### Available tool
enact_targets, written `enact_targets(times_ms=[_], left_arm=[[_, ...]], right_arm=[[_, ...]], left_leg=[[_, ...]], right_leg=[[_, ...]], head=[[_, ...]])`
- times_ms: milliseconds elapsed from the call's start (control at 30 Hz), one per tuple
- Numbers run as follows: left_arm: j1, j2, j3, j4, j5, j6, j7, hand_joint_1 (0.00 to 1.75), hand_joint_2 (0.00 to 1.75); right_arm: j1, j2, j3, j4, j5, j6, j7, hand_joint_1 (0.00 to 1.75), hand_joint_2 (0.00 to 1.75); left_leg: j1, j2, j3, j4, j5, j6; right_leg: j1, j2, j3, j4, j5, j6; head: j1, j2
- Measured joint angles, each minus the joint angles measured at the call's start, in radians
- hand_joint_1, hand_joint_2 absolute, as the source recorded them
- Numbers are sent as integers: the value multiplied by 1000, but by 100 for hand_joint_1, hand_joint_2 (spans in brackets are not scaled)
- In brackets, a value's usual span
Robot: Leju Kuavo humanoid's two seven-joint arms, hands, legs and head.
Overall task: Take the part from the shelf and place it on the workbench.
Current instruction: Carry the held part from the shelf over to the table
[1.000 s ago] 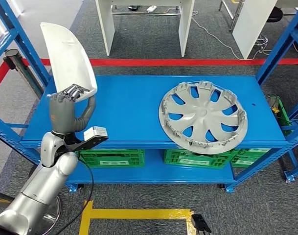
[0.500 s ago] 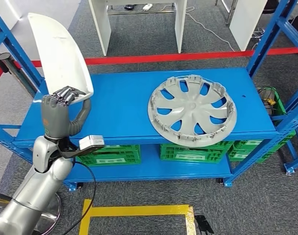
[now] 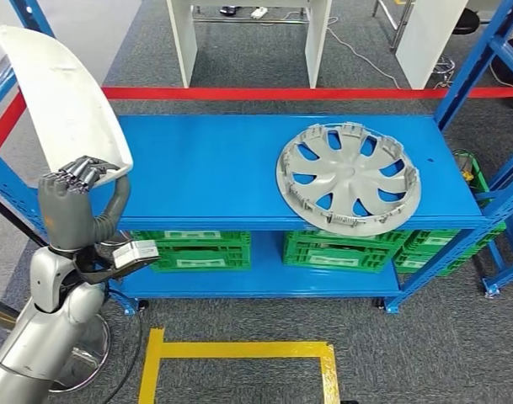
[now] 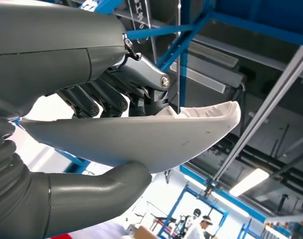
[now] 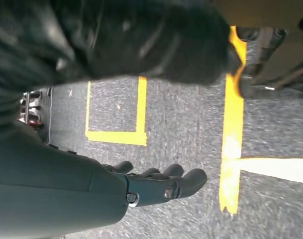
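One white part (image 3: 62, 97), left hand (image 3: 72, 202) gripping

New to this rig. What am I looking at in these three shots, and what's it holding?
It is a humanoid robot with two silver arms ending in many-fingered hands. The wide shot is from its head, looking down at a blue shelf where a grey wheel cover lies flat; green crates sit on the level below. The other two shots come from cameras at each wrist. The left hand holds a curved white part raised off the shelf's left end, fingers on one face and thumb on the other. The right hand hangs over grey floor with yellow tape, holding nothing, fingers extended.
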Motion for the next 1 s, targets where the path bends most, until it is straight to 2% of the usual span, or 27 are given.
enact_targets(times_ms=[33, 67, 100, 133, 167, 200, 233, 267, 300, 367, 400, 433, 467, 500, 533, 567, 600, 633, 667, 700, 733, 767, 800, 867, 900, 933, 1000], left_arm=[[3, 1, 0, -1, 0, 0, 0, 175, 175], [6, 2, 0, -1, -1, 0, 0, 175, 175], [9, 2, 1, -1, -1, 0, 0, 175, 175], [12, 3, 2, -2, -1, 0, 1, 175, 175], [15, 3, 4, -5, -3, 0, 3, 175, 175], [19, 4, 9, -9, -6, 0, 3, 175, 175], [26, 4, 19, -14, -9, 0, -1, 175, 175], [34, 4, 33, -20, -12, 0, -9, 175, 175], [43, 5, 51, -26, -12, 0, -19, 175, 175], [58, 4, 85, -32, -12, 0, -36, 175, 175], [62, 5, 98, -33, -11, 0, -39, 175, 175], [65, 5, 108, -34, -11, 0, -41, 175, 175], [68, 5, 115, -35, -10, 0, -43, 175, 175], [71, 5, 121, -35, -10, 0, -43, 175, 175], [73, 5, 125, -36, -10, 0, -44, 175, 175], [75, 5, 128, -36, -10, 0, -44, 175, 175], [77, 5, 130, -36, -10, 0, -44, 175, 175], [78, 5, 132, -36, -10, 0, -45, 175, 175], [78, 4, 134, -37, -10, 0, -45, 175, 175], [77, 4, 136, -39, -10, 0, -45, 175, 175], [77, 4, 138, -40, -10, 0, -45, 175, 175], [76, 3, 140, -41, -11, 0, -45, 175, 175], [75, 2, 141, -42, -13, 0, -46, 175, 175], [76, -3, 142, -42, -16, 0, -43, 175, 175], [78, -9, 142, -42, -18, 0, -40, 175, 175], [82, -15, 142, -42, -21, 0, -35, 175, 175], [99, -30, 143, -42, -31, 0, -28, 175, 175]], right_arm=[[0, -1, 0, 0, 0, 0, 0, 0, 0], [-1, -2, 0, 1, 0, -1, 0, 0, 0], [0, -2, 0, 1, 0, 0, 0, 0, 0], [0, -4, 0, 1, 0, 0, 0, 0, 0], [-1, -5, 0, 1, -2, 0, -2, 0, 0], [-1, -6, 0, 1, -6, -2, -5, 0, 0], [-1, -8, -3, 1, -14, -6, -12, 0, 0], [-1, -9, -8, 1, -25, -13, -19, 0, 0], [0, -10, -15, 1, -36, -20, -27, 0, 0], [6, -11, -29, 2, -49, -30, -36, 0, 0], [8, -12, -35, 3, -52, -32, -38, 0, 0], [11, -12, -39, 4, -53, -33, -38, 0, 0], [12, -13, -43, 4, -54, -35, -38, 0, 0], [12, -14, -46, 4, -54, -35, -39, 0, 0], [12, -14, -48, 4, -54, -35, -39, 0, 0], [12, -14, -50, 4, -54, -35, -39, 0, 0], [13, -14, -51, 4, -54, -35, -39, 0, 0], [13, -14, -52, 4, -54, -35, -39, 0, 0], [12, -14, -53, 4, -54, -35, -39, 0, 0], [12, -14, -55, 4, -54, -36, -41, 0, 0], [12, -15, -56, 4, -56, -37, -46, 0, 0], [12, -15, -58, 4, -59, -40, -55, 0, 0], [12, -15, -62, 4, -62, -45, -68, 0, 0], [14, -15, -68, 4, -67, -53, -96, 0, 0], [16, -16, -71, 5, -68, -58, -109, 0, 0], [17, -16, -72, 5, -67, -62, -121, 0, 0], [19, -16, -74, 6, -62, -71, -145, 0, 0]], left_leg=[[-4, 0, -15, 1, 10, 2], [-7, 1, -29, 2, 20, 3], [-10, 1, -44, 4, 29, 4], [-13, 1, -57, 7, 38, 4], [-15, 0, -68, 10, 45, 3], [-17, 0, -77, 13, 52, 0], [-18, 1, -83, 16, 59, -4], [-18, 2, -87, 17, 66, -8], [-18, 4, -90, 17, 74, -14], [-17, 5, -97, 21, 76, -25], [-16, 4, -103, 35, 55, -32], [-13, 3, -113, 67, 16, -39], [-9, 2, -125, 118, -35, -47], [-4, 2, -139, 181, -82, -53], [0, 2, -149, 244, -112, -59], [4, 2, -150, 287, -118, -63], [8, 2, -138, 300, -101, -67], [12, 2, -110, 279, -72, -70], [16, 2, -68, 226, -45, -72], [17, 2, -19, 157, -37, -73], [17, 0, 24, 90, -40, -70], [15, -2, 51, 41, -51, -64], [11, -4, 60, 16, -61, -57], [8, -3, 46, 7, -51, -37], [8, -1, 35, 6, -42, -26], [9, 1, 24, 4, -30, -16], [7, 3, -4, 4, -6, -4]], right_leg=[[1, 0, -7, 54, -24, -1], [2, 0, -5, 86, -24, -4], [5, 0, 14, 87, -1, -8], [8, 0, 47, 57, 32, -14], [12, 0, 92, -1, 56, -22], [16, 0, 144, -71, 63, -29], [20, 0, 187, -135, 56, -34], [22, 1, 216, -181, 42, -36], [23, 3, 229, -204, 34, -36], [20, 1, 220, -214, 42, -43], [17, -2, 213, -216, 50, -50], [15, -6, 204, -218, 60, -57], [15, -9, 195, -218, 71, -63], [15, -10, 184, -217, 81, -65], [15, -11, 169, -214, 92, -65], [14, -11, 153, -211, 102, -64], [13, -12, 137, -206, 111, -62], [12, -12, 121, -200, 118, -59], [11, -12, 107, -194, 125, -55], [10, -11, 94, -187, 130, -49], [11, -10, 85, -182, 137, -43], [11, -9, 78, -179, 145, -36], [11, -8, 71, -179, 155, -28], [7, -7, 59, -178, 166, -13], [6, -6, 51, -169, 150, -8], [5, -5, 40, -145, 114, -4], [5, -5, 11, -42, 9, 0]], head=[[1, 0], [1, 0], [2, 0], [2, 0], [2, 0], [1, 0], [1, 0], [1, 0], [1, 0], [1, 0], [1, 0], [0, 0], [0, 0], [-1, 0], [-2, 0], [-2, 0], [-2, 0], [-2, 0], [-2, 0], [-3, 0], [-2, 0], [-2, 0], [-2, 0], [-1, 0], [-1, 0], [0, 0], [3, 0]])
